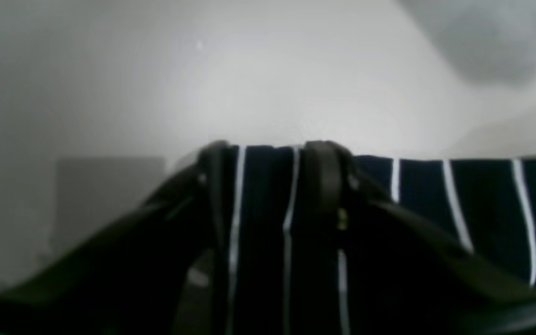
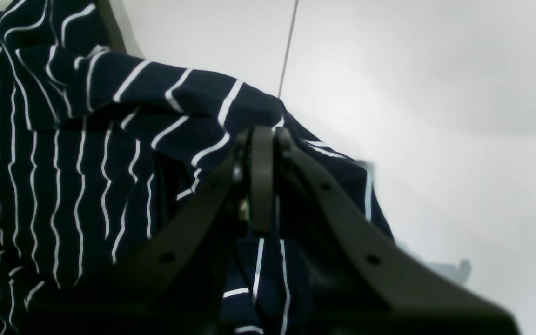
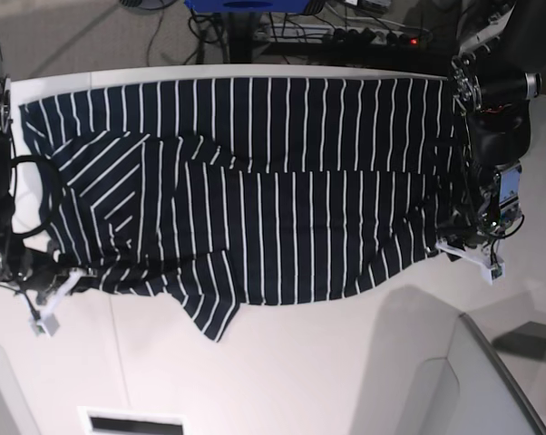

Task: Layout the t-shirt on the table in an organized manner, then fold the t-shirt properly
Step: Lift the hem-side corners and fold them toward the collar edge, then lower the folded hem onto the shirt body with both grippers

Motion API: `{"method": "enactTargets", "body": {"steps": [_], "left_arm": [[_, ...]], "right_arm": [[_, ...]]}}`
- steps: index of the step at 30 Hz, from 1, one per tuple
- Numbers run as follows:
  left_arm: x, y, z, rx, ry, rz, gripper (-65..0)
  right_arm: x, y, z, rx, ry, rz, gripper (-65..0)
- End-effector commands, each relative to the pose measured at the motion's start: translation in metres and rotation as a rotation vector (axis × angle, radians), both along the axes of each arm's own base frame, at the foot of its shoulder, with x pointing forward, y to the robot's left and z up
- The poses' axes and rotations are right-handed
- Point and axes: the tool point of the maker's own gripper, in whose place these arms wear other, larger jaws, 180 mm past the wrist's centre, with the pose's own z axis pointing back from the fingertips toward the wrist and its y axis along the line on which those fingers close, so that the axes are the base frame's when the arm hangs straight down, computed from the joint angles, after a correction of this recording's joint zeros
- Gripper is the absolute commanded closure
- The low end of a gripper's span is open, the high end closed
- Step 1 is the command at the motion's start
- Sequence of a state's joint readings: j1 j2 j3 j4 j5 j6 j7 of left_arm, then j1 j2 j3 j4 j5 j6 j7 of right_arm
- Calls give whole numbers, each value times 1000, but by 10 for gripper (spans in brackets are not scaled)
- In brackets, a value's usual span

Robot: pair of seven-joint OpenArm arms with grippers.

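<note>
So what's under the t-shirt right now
The t-shirt lies spread on the off-white table, covering most of its far half. Anything beneath the cloth is hidden.

I see the t-shirt (image 3: 255,190), dark navy with thin white stripes, spread wide across the far half of the off-white bench (image 3: 282,372). Its far edge lies straight, its near edge is rumpled, with one corner folded toward me.

No readable text, label, brand, number or sign found in any view. T-shirt (image 3: 255,190) carries white stripes only; no print made out on it. Table (image 3: 346,362) surface left unmarked. Left wrist view too blurred for small lettering.
</note>
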State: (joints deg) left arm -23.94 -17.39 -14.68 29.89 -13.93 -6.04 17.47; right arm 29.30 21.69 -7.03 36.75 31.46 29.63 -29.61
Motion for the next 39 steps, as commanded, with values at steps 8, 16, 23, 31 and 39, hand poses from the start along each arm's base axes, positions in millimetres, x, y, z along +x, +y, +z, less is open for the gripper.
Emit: {"method": "enactTargets", "body": {"steps": [8, 16, 23, 31, 39], "left_arm": [[15, 0, 9, -14, -7, 3, 0], [65, 1, 68, 18, -144, -24, 0], [98, -11, 126, 50, -210, -97, 0], [107, -29, 153, 96, -224, -181, 0], [92, -31, 147, 116, -218, -198, 0]], "right_arm": [[19, -5, 23, 4, -71, -3, 0], [22, -16, 29, -6, -87, -19, 0], [35, -21, 42, 4, -183, -46, 0], [44, -31, 56, 12, -301, -78, 0], [31, -36, 50, 19, -321, -58, 0]]}}
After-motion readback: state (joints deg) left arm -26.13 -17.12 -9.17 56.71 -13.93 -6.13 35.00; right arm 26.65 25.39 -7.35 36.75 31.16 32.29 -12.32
